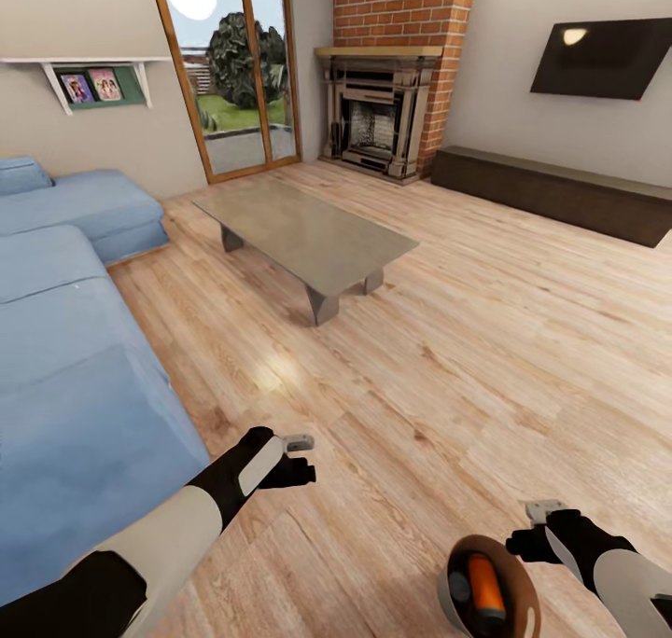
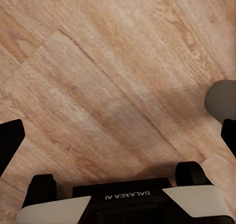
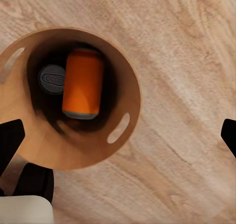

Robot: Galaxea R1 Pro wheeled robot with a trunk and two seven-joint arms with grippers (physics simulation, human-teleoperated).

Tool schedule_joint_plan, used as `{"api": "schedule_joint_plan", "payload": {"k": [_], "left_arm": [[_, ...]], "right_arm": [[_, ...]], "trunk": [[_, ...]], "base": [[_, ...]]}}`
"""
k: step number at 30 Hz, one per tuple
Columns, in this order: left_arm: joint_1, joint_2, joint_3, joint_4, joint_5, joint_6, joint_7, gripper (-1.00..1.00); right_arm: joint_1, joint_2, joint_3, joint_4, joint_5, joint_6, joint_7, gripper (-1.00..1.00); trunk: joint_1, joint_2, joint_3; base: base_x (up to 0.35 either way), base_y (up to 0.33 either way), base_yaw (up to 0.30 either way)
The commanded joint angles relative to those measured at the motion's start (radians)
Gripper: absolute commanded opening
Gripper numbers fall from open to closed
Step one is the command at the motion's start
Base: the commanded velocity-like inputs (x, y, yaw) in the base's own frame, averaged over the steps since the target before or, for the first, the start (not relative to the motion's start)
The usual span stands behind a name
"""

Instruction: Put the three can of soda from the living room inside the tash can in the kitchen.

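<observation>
brown bin (image 3: 105, 153) on wood floor (image 1: 485, 339): one orange can (image 3: 82, 82) lying inside, a second grey top (image 3: 51, 79) beside it (body hidden). right gripper (image 3: 118, 135) above, fingers apart; left gripper (image 2: 118, 135) likewise, empty.

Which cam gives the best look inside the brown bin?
Right wrist view: it looks straight down into the trash can, showing an orange soda can lying on its side and a grey round top beside it. The head view shows the bin cut off at the frame's bottom edge, with the orange can visible inside.
</observation>
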Motion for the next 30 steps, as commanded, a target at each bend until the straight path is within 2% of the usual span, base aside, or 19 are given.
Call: {"api": "schedule_joint_plan", "payload": {"k": [1,9,30], "left_arm": [[0.000,0.000,0.000,0.000,0.000,0.000,0.000,1.00],[0.001,0.000,0.000,0.000,0.000,0.000,0.000,1.00],[0.002,-0.002,0.000,0.000,0.000,0.000,0.000,1.00]], "right_arm": [[0.000,0.000,0.000,0.000,0.000,0.000,0.000,1.00],[0.000,0.000,-0.001,0.000,0.000,-0.001,0.000,1.00],[0.000,0.001,0.000,0.000,0.000,-0.001,0.000,1.00]], "trunk": [[-0.004,0.007,0.003],[-0.035,0.063,0.032],[-0.115,0.210,0.130]], "base": [[0.000,0.000,0.000],[0.000,0.000,0.000],[0.000,0.000,0.000]]}}
